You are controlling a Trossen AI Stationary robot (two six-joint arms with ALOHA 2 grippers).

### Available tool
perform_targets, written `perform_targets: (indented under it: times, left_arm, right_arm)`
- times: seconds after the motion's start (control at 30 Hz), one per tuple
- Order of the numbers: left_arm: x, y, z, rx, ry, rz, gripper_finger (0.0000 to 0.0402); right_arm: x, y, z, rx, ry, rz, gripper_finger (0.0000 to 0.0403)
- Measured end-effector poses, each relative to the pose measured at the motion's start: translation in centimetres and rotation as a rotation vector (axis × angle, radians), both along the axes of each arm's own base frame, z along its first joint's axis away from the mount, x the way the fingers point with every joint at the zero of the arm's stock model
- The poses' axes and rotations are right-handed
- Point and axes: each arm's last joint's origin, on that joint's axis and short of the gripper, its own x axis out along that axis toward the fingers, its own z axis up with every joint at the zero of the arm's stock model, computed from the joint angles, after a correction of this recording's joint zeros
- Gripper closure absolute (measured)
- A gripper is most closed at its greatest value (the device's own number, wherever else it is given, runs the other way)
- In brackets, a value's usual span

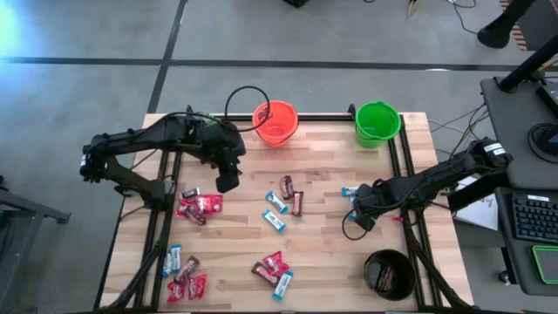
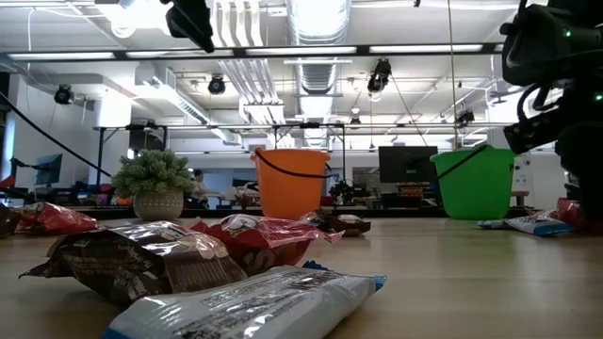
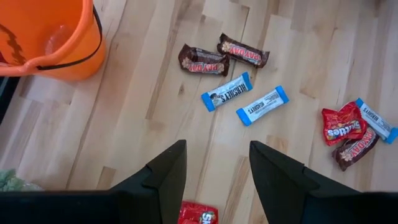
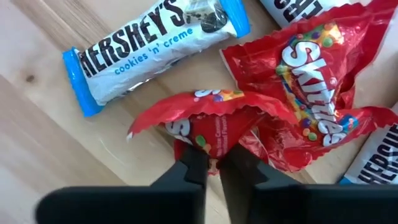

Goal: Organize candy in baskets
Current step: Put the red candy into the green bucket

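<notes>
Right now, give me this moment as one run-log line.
right gripper: shut on red Skittles pack, table's right side | left gripper: open, empty, near orange basket | black basket: holds candy

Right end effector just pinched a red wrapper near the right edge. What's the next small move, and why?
Probably a short straight lift. The right end effector is shut on a red candy whose wrapper is crumpled upward, while a second red candy and a blue-and-white bar lie right beside it. Rising first would show whether the pinch holds before any carry toward a basket. The left end effector waits open above the table.

Scattered candy [image 1: 275, 212]; upright baskets [image 1: 275, 122]
</notes>
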Motion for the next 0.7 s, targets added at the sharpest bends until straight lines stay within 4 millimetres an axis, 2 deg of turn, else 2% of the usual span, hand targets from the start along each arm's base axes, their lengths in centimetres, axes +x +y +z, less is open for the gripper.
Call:
perform_targets:
  times: [0.27,0.7]
  left_arm:
    - [0.0,0.0,0.0,0.0,0.003,0.0,0.0244]
    - [-0.1,0.0,-0.1,-0.002,0.013,0.0,0.0244]
  right_arm:
    - [0.0,0.1,0.0,0.024,0.005,-0.018,0.0394]
    - [1.5,0.6,2.5,0.076,-0.045,-0.002,0.0395]
